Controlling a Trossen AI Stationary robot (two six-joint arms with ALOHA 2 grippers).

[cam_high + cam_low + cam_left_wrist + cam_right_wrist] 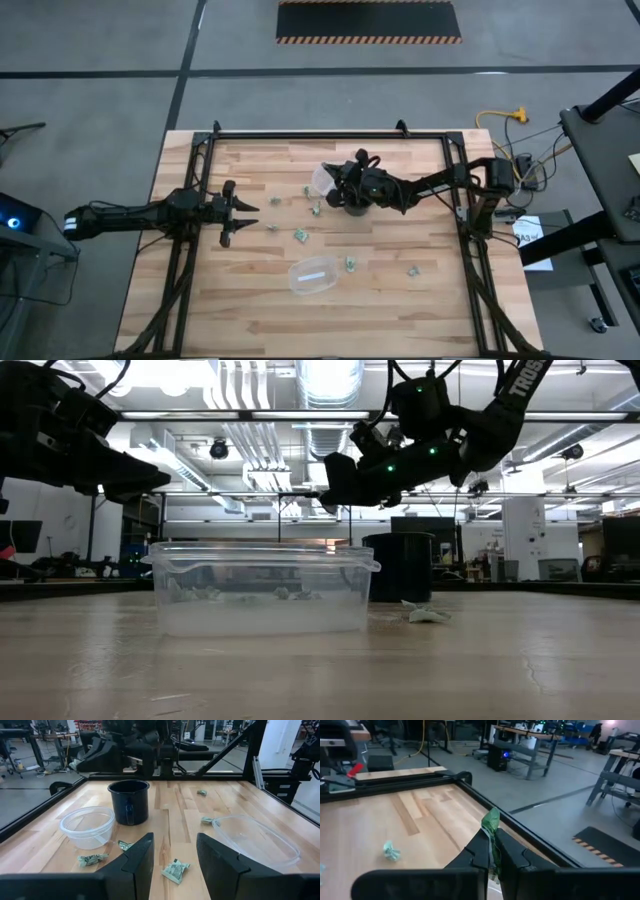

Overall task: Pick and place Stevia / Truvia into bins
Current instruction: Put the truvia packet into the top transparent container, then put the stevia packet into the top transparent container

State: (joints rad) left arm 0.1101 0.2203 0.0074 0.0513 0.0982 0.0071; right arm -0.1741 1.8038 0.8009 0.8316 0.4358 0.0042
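Pinching a crumpled green-and-white Stevia packet (491,827) tight, the right gripper (492,851) hangs above the clear cup beside the black mug, while the left gripper (243,208) waits part-open, holding nothing.

Even overhead light, glaring ceiling lamps in low view, arms silhouetted, wrist views softly blurred
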